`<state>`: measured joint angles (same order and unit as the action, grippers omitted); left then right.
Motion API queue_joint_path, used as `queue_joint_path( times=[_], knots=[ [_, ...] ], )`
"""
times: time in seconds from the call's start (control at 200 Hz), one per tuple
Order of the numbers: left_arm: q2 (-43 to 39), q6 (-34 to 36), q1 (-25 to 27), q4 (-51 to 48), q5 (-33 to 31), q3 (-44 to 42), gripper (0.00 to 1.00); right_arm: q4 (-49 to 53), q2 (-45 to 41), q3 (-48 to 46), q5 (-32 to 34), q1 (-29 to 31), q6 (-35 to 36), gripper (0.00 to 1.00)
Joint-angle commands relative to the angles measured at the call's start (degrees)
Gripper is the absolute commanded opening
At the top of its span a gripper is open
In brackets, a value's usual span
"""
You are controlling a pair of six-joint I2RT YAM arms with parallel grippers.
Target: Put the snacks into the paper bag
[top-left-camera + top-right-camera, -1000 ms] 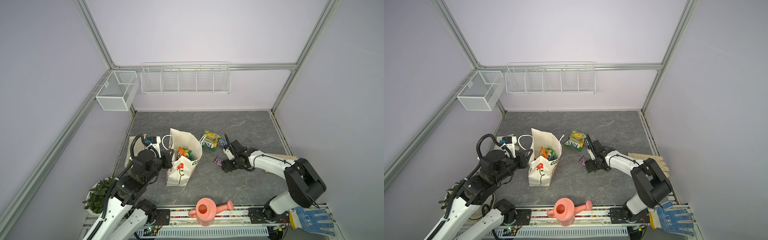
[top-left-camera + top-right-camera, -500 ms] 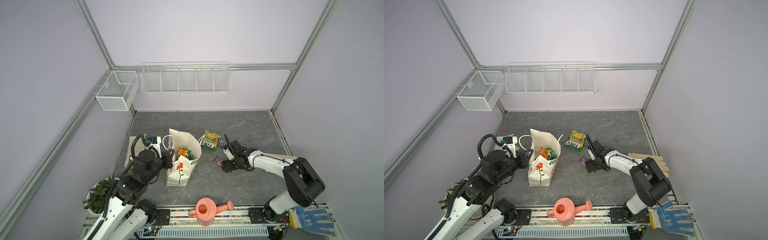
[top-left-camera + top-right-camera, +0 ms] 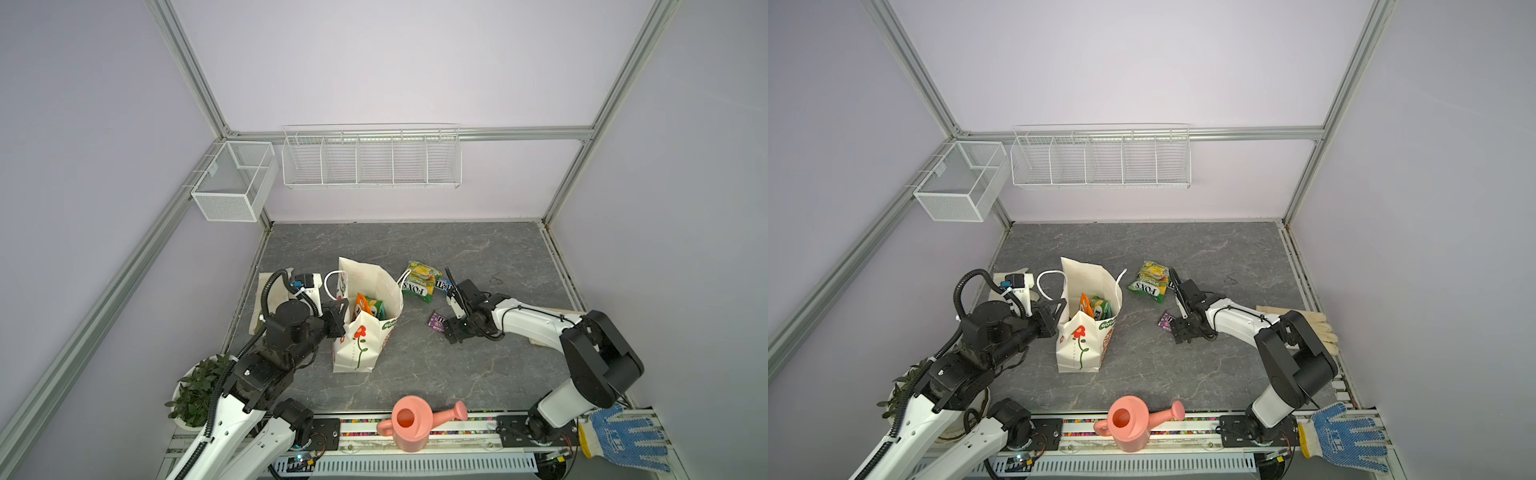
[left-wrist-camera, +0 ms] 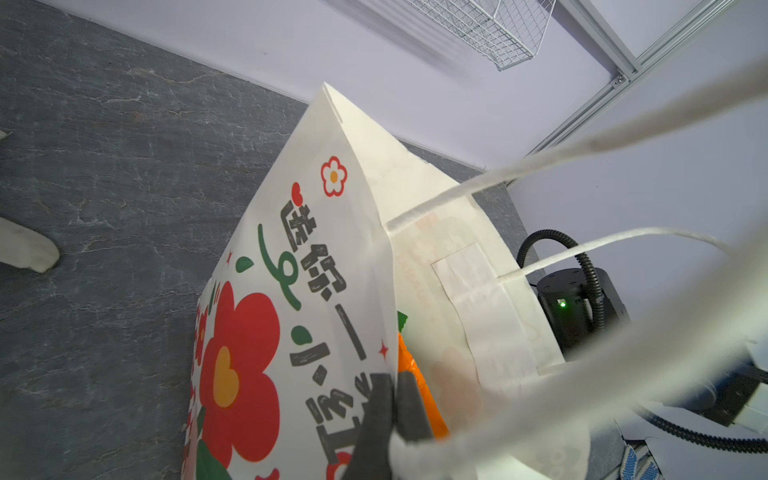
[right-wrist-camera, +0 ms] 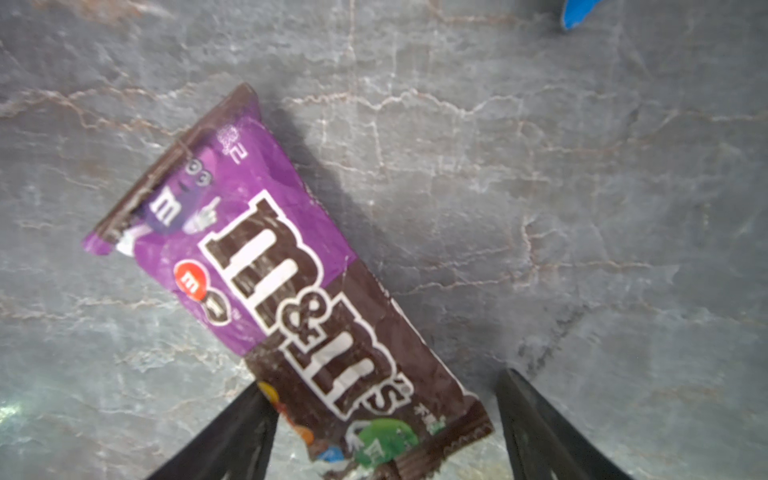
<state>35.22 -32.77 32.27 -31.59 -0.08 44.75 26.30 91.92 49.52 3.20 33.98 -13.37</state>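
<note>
The purple M&M's pack (image 5: pixel 286 282) is lying flat on the table (image 5: pixel 582 208), right of the paper bag (image 3: pixel 363 340). Its long axis is slanting away from the right end effector (image 5: pixel 384 384), whose open jaws are straddling its near end. The left end effector (image 4: pixel 388 419) is clamping the bag's rim.

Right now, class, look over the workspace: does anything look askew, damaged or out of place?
The paper bag looks misshapen: its near wall is creased and slumps below the tall far wall, leaving the mouth lopsided. The left end effector is pinched shut on its rim. Nothing looks spilled.
</note>
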Motion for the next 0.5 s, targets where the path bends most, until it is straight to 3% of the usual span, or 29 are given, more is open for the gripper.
queue_joint_path(
  times=[0.0,0.215,0.495],
  knots=[
    [-0.4,-0.2,0.1,-1.2,-0.1,-1.0,0.0,0.6,1.2,0.4,-1.6,0.8,0.7,0.82],
    [-0.4,-0.3,0.1,-1.2,0.0,-1.0,0.0,-0.1,2.5,0.5,-3.3,2.5,0.9,0.75],
    [-0.8,-0.3,0.1,-1.7,-0.3,-1.1,0.0,-0.1,2.0,0.5,-3.3,3.8,0.0,0.58]
  ],
)
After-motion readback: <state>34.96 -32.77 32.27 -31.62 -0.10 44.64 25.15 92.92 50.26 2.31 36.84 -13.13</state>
